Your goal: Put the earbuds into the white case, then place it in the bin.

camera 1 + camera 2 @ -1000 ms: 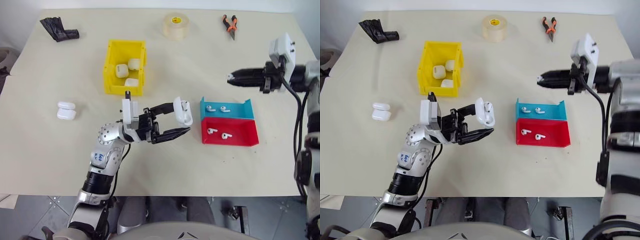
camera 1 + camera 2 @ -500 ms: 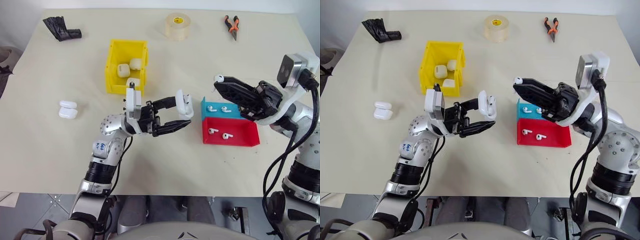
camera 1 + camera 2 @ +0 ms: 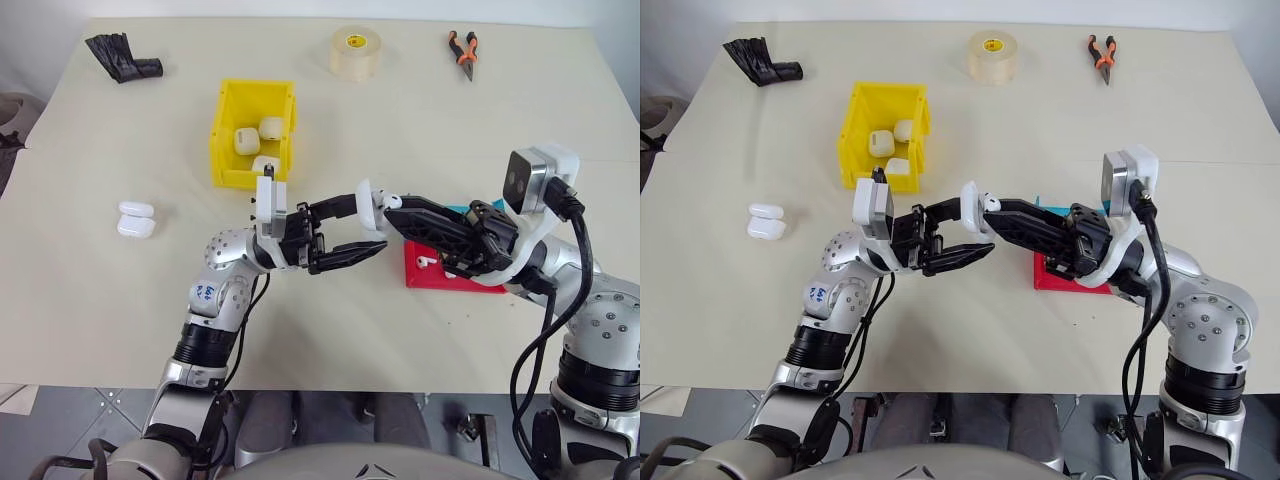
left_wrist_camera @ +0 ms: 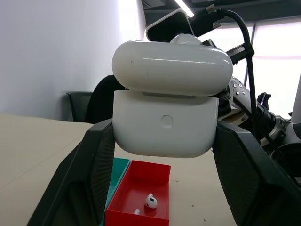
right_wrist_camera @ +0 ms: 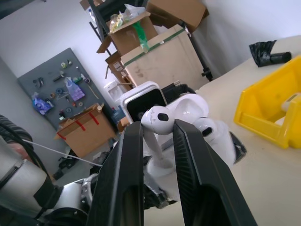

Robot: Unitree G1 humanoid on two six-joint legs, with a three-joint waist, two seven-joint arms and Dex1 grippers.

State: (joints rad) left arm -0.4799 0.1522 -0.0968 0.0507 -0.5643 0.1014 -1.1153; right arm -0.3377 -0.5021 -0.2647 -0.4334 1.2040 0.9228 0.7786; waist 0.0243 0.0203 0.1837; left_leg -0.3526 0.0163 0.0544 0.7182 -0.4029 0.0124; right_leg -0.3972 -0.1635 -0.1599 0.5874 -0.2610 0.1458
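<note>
My left gripper (image 3: 368,226) is shut on the white case (image 3: 368,207), held above the middle of the table with its lid flipped open; the left wrist view shows the case (image 4: 167,123) between both fingers. My right gripper (image 3: 393,206) reaches in from the right, shut on one of the earbuds (image 5: 157,119) by its stem. The earbud sits right at the case's open mouth; whether they touch I cannot tell. The yellow bin (image 3: 230,150) stands further back with three white cases inside. Another earbud (image 3: 428,260) lies in the red tray (image 3: 470,282).
A blue tray (image 3: 462,210) behind the red one is mostly hidden by my right arm. Another open white case lies at the left. A tape roll (image 3: 352,52), orange pliers (image 3: 461,48) and a black object (image 3: 122,57) lie along the far edge.
My right arm has swung in from the right and back toward me, bringing the earbud up to the open case. The left gripper and case have stayed in place.
</note>
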